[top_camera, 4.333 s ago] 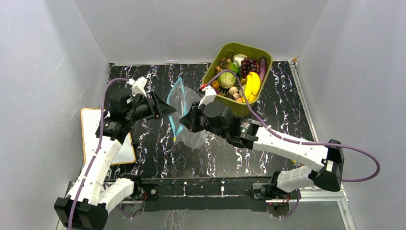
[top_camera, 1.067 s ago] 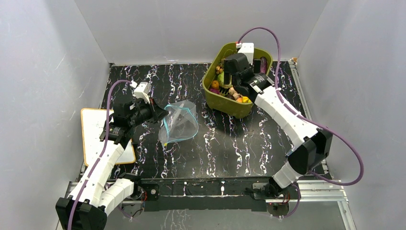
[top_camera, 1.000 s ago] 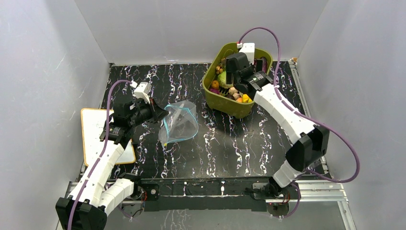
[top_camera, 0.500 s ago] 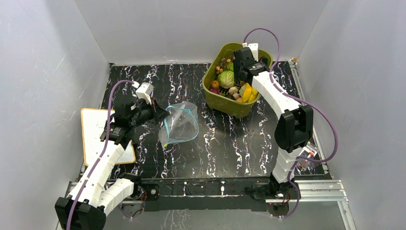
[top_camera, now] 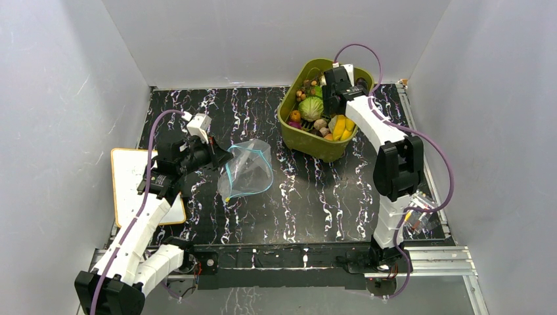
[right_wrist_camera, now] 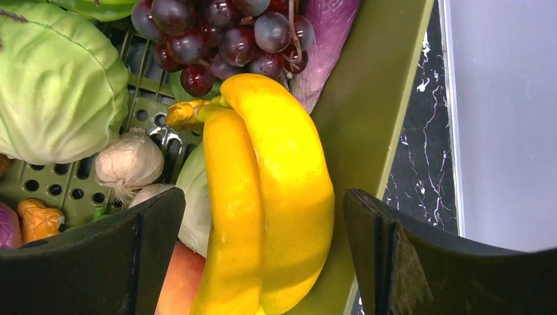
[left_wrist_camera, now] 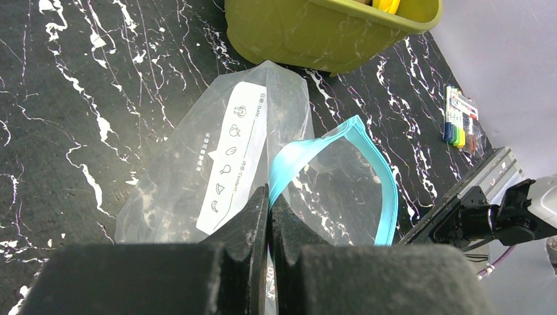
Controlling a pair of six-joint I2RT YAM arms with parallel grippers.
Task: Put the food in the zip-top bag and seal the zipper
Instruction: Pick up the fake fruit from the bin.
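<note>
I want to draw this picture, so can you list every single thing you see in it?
zip-top bag: one, clear, in the middle
zipper: one, light blue, bag's open mouth
tub: one, olive green, far right
bananas: one bunch, yellow, in tub
grapes: one bunch, dark purple, in tub
cabbage: one, pale green, in tub
eggplant: one, purple, in tub
board: one, white, left edge
marker pack: one, multicoloured, near right
table: one, black marbled, under everything
left tool: one, black, shut on zip-top bag
right tool: one, black, open over bananas
</note>
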